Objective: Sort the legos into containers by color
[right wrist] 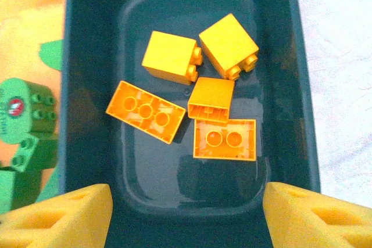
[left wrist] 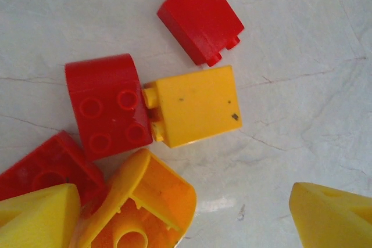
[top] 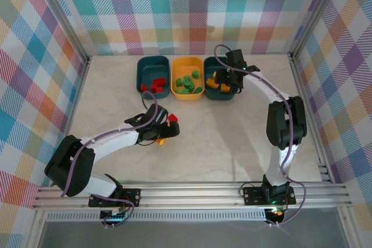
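Three containers stand in a row at the back: a teal bin (top: 150, 69) with red legos, a yellow bin (top: 187, 92) with green legos, and a teal bin (top: 222, 94) with orange legos. My left gripper (top: 165, 127) hangs open low over loose legos on the table. In the left wrist view these are a red brick (left wrist: 200, 24), a studded red brick (left wrist: 107, 105), a yellow brick (left wrist: 195, 105), another red brick (left wrist: 46, 169) and an upturned orange curved brick (left wrist: 142, 207) between the fingertips (left wrist: 331, 216). My right gripper (right wrist: 192, 216) is open above the teal bin (right wrist: 87, 56), over several orange bricks (right wrist: 224, 137).
Green bricks (right wrist: 26, 126) lie in the yellow bin left of the right gripper. Metal rails (top: 192, 193) run along the near edge, and plaid walls close the other sides. Bare marble tabletop (top: 232, 137) lies between the arms.
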`<act>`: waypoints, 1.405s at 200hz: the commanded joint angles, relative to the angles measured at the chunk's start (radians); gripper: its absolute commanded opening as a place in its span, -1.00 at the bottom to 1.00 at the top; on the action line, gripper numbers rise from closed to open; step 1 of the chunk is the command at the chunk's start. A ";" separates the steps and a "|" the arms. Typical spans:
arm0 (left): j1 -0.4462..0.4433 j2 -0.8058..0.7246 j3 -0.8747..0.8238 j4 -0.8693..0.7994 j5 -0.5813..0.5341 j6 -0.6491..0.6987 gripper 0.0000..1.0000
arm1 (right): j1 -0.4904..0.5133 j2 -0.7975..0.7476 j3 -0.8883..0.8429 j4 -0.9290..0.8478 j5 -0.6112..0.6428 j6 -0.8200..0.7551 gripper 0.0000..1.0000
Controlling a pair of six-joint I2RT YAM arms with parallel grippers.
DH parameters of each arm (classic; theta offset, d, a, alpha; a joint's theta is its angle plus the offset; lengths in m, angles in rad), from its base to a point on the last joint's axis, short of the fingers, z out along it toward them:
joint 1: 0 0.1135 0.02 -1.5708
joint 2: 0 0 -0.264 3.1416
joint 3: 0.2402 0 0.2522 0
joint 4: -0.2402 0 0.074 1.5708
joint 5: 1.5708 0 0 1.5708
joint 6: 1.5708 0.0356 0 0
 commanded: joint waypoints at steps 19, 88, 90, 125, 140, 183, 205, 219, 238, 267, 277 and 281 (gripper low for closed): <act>-0.051 -0.044 -0.025 0.011 0.018 -0.029 0.85 | 0.009 -0.084 -0.085 0.069 -0.031 0.027 0.39; -0.099 0.049 0.041 -0.124 -0.090 -0.066 0.84 | 0.010 -0.154 -0.207 0.109 -0.075 0.056 0.40; -0.099 0.053 0.042 -0.130 -0.094 -0.067 0.84 | 0.010 -0.160 -0.212 0.110 -0.077 0.058 0.40; -0.101 0.116 0.069 -0.167 -0.142 -0.084 0.77 | 0.039 -0.261 -0.341 0.145 -0.107 0.076 0.39; -0.100 0.146 0.071 -0.134 -0.120 -0.085 0.56 | 0.055 -0.317 -0.420 0.175 -0.119 0.090 0.39; -0.124 0.161 0.112 -0.104 -0.103 -0.047 -0.21 | 0.062 -0.507 -0.687 0.246 -0.090 0.145 0.39; -0.148 0.153 0.147 -0.114 -0.107 -0.032 -0.27 | 0.061 -0.607 -0.806 0.250 -0.032 0.166 0.39; -0.168 0.152 0.176 -0.117 -0.097 -0.027 -0.32 | 0.061 -0.674 -0.881 0.259 0.019 0.194 0.39; -0.181 0.176 0.246 -0.113 -0.063 -0.006 -0.37 | 0.057 -0.755 -0.983 0.271 0.124 0.264 0.46; -0.172 0.316 0.442 -0.071 -0.040 0.024 -0.46 | 0.042 -0.778 -1.063 0.279 0.111 0.355 0.52; -0.172 0.376 0.519 -0.048 -0.042 0.042 -0.46 | 0.041 -0.784 -1.078 0.294 0.065 0.361 0.53; -0.171 0.406 0.564 -0.049 -0.042 0.048 -0.46 | 0.042 -0.788 -1.085 0.299 0.049 0.365 0.53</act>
